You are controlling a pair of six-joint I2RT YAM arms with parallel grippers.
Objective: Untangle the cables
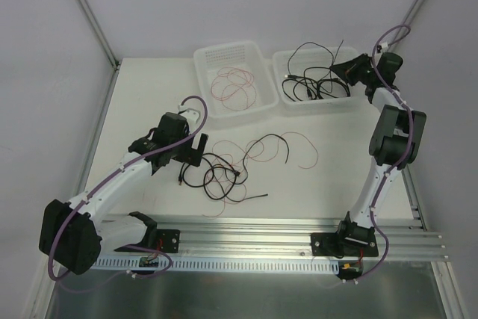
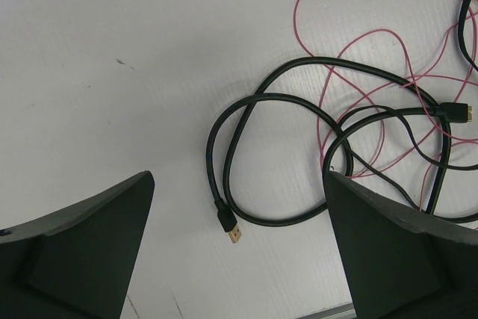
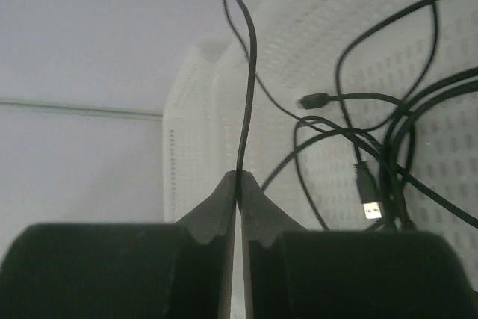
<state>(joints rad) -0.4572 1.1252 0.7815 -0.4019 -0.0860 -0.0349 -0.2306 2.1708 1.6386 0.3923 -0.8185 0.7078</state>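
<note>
1. The tangle (image 1: 228, 169) of cables lies loose on the table (image 1: 149, 95), and every other place here is given from it. Black cable and red wire loop through each other. At least two black strands and one red one show, but a firmer count is not possible.
2. The left gripper (image 1: 196, 152) sits just beside the tangle's left edge and belongs to the nearer arm. In the wrist view its fingers (image 2: 112, 214) stand wide apart and hold nothing.
3. Under that gap lies a black cable loop (image 2: 246, 125) ending in a gold-tipped plug (image 2: 232, 231). The plug's long axis runs roughly across the line between the fingers. I judge that a straight descent would let the jaws close on its narrow sides.
4. A second plug (image 2: 455, 112) lies deeper in the tangle, where red wire (image 2: 358, 42) crosses the black. That makes two plugs in this view.
5. Beyond the tangle stand two white baskets. The left basket (image 1: 224, 47) holds red wires (image 1: 235, 87), and the right basket (image 1: 314, 102) holds black cables (image 1: 314, 84).
6. The right gripper (image 1: 345, 71) is well apart from the tangle, beyond it and to the right, over the right basket. Its fingertips (image 3: 213, 207) are pressed together on one thin black cable (image 3: 246, 72), which rises from them into a bend.
</note>
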